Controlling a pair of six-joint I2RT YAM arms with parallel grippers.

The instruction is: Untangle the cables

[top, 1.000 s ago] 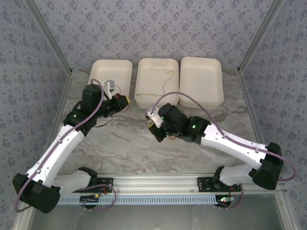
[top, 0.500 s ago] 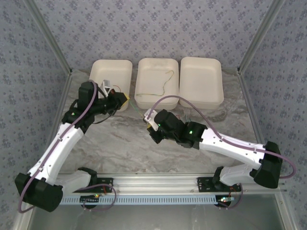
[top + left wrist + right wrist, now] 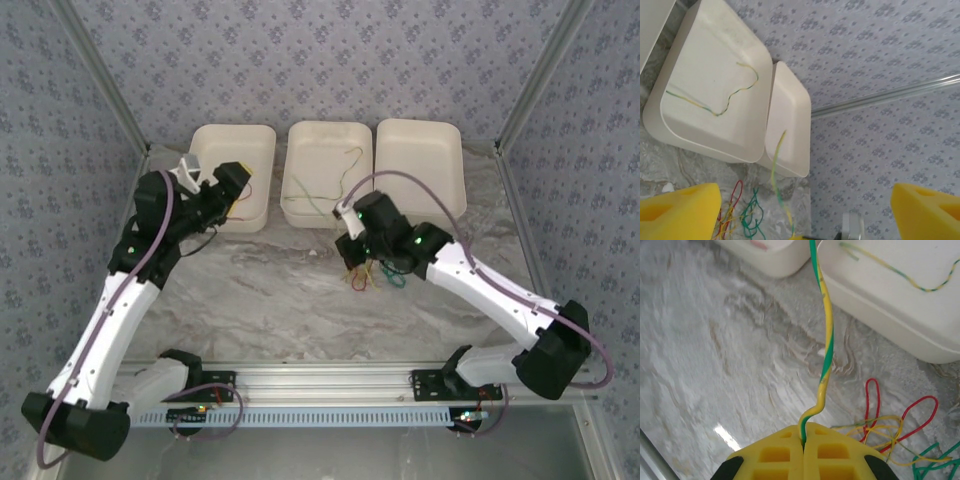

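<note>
middle tray [image 3: 705, 60] holds one yellow-green cable [image 3: 690, 103] lying loose on its floor.

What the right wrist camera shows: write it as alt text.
The shut right gripper pinches a yellow-green striped cable that runs up toward the white trays. Red, yellow and green cables lie tangled on the marble table; another striped cable lies in one tray.

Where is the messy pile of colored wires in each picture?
Top external: the cable tangle lies mid-picture, nearer than the middle tray.
Left wrist: bottom left, below that tray.
Right wrist: bottom right corner.
Shared landmark: the middle tray holding one yellow-green wire.
</note>
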